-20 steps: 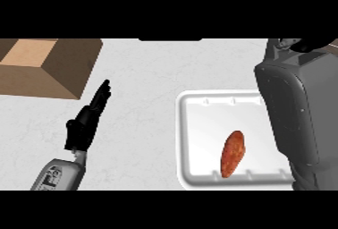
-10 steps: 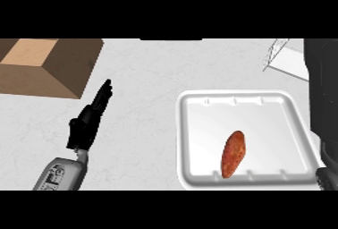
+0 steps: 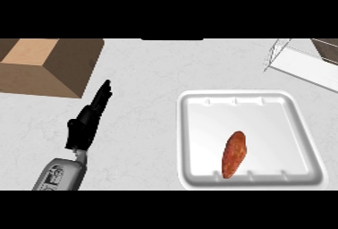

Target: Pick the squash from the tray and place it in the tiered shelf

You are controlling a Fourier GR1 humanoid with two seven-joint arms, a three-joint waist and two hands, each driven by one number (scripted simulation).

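Observation:
An elongated reddish-brown squash (image 3: 234, 153) lies in the lower middle of a white tray (image 3: 198, 134) at the lower right of the head view. At the top right corner a wire tiered shelf (image 3: 305, 58) shows only in part. My left hand (image 3: 86, 124) rests open at the left, fingers straight and pointing up, well apart from the tray. Neither my right hand nor its forearm shows anywhere in the view.
An open brown cardboard box (image 3: 46, 65) stands at the top left, just beyond my left hand's fingertips. White counter (image 3: 145, 80) lies between box, tray and shelf.
My right forearm, which covered the right side and the tray's right edge, has withdrawn out of view to the right. The shelf and the whole tray now show. My left hand has not moved.

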